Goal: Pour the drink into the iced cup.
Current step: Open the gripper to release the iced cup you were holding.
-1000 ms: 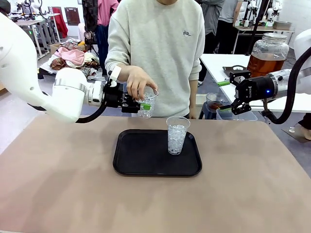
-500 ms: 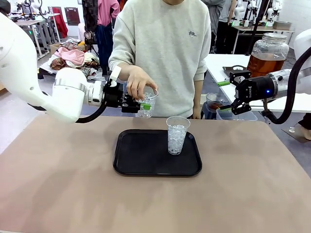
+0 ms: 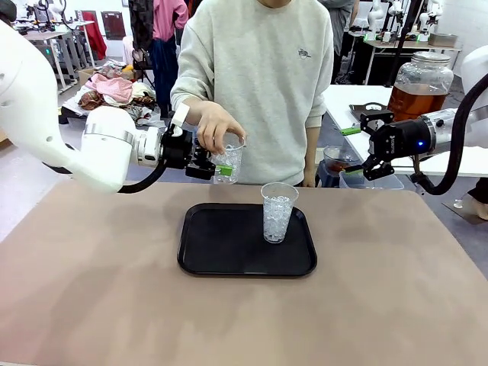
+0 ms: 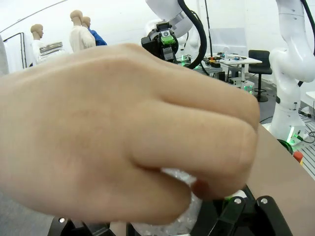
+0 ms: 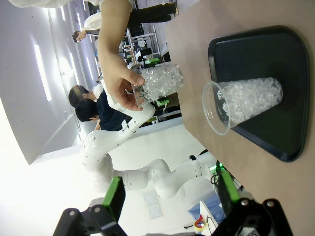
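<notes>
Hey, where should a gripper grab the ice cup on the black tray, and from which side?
Grip the cup around its mid wall, from the robot's right. It stands upright near the right edge of the tray, with an open mouth full of ice, so not from above.

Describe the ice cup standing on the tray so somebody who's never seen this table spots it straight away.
On the brown table lies a black tray, in front of the person. The cup of ice stands upright on the tray's right half, clear plastic, with nothing touching it. The other ice cup is in the air in the person's hand, at the left gripper.
</notes>
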Motion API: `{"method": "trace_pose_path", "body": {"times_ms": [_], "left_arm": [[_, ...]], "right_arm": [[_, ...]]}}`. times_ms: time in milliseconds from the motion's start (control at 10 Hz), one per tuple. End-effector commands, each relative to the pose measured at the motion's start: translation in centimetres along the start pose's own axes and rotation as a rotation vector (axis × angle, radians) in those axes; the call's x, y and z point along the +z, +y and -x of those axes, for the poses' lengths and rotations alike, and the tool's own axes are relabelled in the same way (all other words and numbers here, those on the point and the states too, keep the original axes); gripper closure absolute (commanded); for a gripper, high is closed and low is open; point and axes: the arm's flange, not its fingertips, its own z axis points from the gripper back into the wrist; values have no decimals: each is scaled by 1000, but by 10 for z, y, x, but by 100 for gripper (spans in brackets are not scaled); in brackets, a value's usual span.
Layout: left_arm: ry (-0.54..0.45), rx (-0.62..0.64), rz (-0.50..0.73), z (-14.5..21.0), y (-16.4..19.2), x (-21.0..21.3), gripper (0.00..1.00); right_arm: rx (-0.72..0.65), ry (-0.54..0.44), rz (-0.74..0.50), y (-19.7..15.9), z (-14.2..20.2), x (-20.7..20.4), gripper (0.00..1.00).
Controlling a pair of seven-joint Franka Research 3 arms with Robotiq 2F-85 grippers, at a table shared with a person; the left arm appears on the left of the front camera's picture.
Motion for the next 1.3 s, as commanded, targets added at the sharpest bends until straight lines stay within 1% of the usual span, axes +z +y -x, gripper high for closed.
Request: {"method": "trace_pose_path", "body": {"times_ms": [0, 200, 500, 800, 900, 1200], "left_arm": [[-4, 18, 13, 3, -8, 13, 0], [-25, 56, -5, 13, -26, 39, 0], [7, 82, -38, 27, -61, 82, 0], [11, 70, -61, 45, -91, 118, 0], [-9, 63, -78, 50, -100, 131, 0], [-51, 12, -79, 59, -108, 161, 0]], "right_arm": [[0, -1, -1, 1, 1, 0, 0], [0, -1, -1, 1, 1, 0, 0], [0, -1, -1, 1, 1, 0, 0], [0, -1, -1, 1, 1, 0, 0], [0, -1, -1, 1, 1, 0, 0], [0, -1, -1, 1, 1, 0, 0]]}}
